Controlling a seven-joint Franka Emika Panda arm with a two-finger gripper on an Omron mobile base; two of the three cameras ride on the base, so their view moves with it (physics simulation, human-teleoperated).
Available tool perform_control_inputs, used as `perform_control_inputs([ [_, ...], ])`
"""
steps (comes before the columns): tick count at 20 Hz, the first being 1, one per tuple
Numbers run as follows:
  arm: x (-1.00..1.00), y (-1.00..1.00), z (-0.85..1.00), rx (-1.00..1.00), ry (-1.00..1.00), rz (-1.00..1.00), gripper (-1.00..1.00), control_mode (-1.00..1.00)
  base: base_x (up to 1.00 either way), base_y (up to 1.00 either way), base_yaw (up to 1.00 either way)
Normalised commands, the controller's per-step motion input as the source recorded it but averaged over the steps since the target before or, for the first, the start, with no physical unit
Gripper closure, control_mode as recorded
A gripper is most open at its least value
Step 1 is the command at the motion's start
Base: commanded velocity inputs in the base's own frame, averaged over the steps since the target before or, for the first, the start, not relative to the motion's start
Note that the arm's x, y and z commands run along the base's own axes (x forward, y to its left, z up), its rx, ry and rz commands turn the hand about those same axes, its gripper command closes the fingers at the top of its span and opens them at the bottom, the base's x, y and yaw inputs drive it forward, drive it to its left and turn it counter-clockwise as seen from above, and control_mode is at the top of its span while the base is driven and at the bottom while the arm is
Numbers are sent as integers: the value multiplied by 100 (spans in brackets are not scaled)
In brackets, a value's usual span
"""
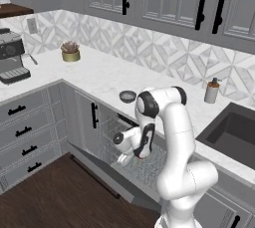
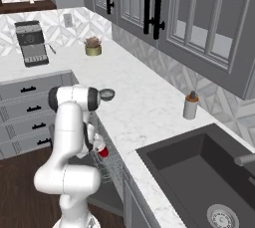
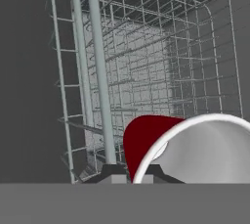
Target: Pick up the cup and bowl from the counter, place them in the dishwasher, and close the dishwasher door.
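Note:
My gripper [image 2: 99, 146] hangs low inside the open dishwasher, shut on the red cup [image 2: 102, 151]. In the hand view the cup [image 3: 144, 139] lies tilted between the fingertips [image 3: 113, 171], its white rim and inside facing the camera, with the wire rack [image 3: 146, 61] right behind it. From the left base view, the hand [image 1: 124, 145] is over the rack [image 1: 149, 165], and the dishwasher door [image 1: 102, 170] is dropped open towards the floor. The grey bowl [image 1: 128, 96] sits on the white counter [image 1: 99, 77] near its front edge, just above the dishwasher; it also shows as the bowl [image 2: 106, 93] beside my upper arm.
A soap dispenser [image 1: 212, 91] stands by the dark sink [image 1: 231, 132] to the right. A potted plant [image 1: 70, 52] and a coffee machine [image 1: 11, 55] are at the far left of the counter. Grey drawers [image 1: 25, 127] flank the open door on the left.

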Motion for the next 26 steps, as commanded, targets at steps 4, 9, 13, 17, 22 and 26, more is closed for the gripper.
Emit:
perform_control_inputs([
  [4,23,-30,-23,0,0,-3,100,-100,0,0,0],
  [9,-52,0,-78,2,33,-4,100,-100,0,0,0],
  [13,-100,41,-95,1,53,-1,100,-100,0,0,0],
  [17,-100,57,-97,0,46,0,100,-100,0,0,0],
  [22,-100,61,-88,0,29,0,100,-100,0,0,0],
  [26,-100,82,-73,-10,4,0,100,-100,0,0,0],
])
